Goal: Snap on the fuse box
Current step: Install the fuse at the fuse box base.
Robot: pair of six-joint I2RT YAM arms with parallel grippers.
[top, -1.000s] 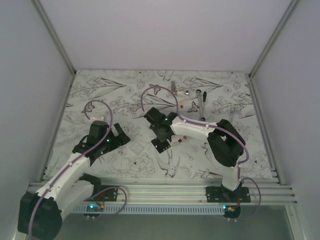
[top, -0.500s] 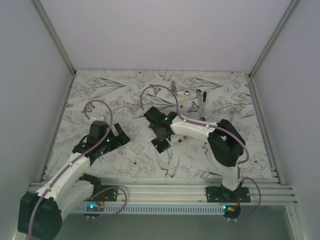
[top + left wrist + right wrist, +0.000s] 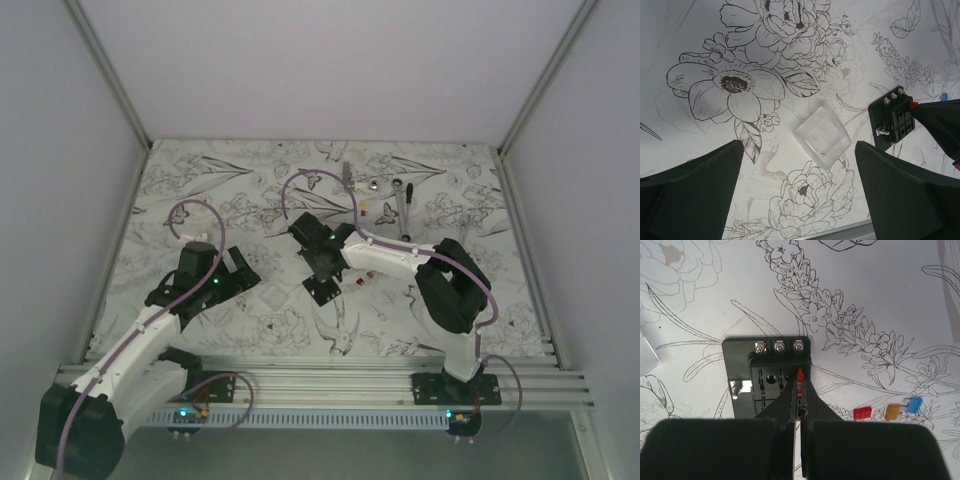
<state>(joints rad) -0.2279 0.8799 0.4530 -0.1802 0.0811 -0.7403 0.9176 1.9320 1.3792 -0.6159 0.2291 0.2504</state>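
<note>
- Near left: the left end effector [image 3: 242, 270] hangs with fingers wide apart over a clear cover [image 3: 821, 137], which is empty and lies on the worktop [image 3: 695, 30].
- Centre: the fuse box [image 3: 737, 360] sits flat, just right of the cover. The right end effector [image 3: 799, 386] is clamped on a red fuse [image 3: 800, 374] at a slot.
- Risk: a tilted fuse could jam or shove the unsecured box, and a fuse standing proud would likely block the cover from snapping on.
- Right: loose fuses [image 3: 892, 411] lie near the box.
- Far: a wrench [image 3: 402, 208], well apart.
</note>
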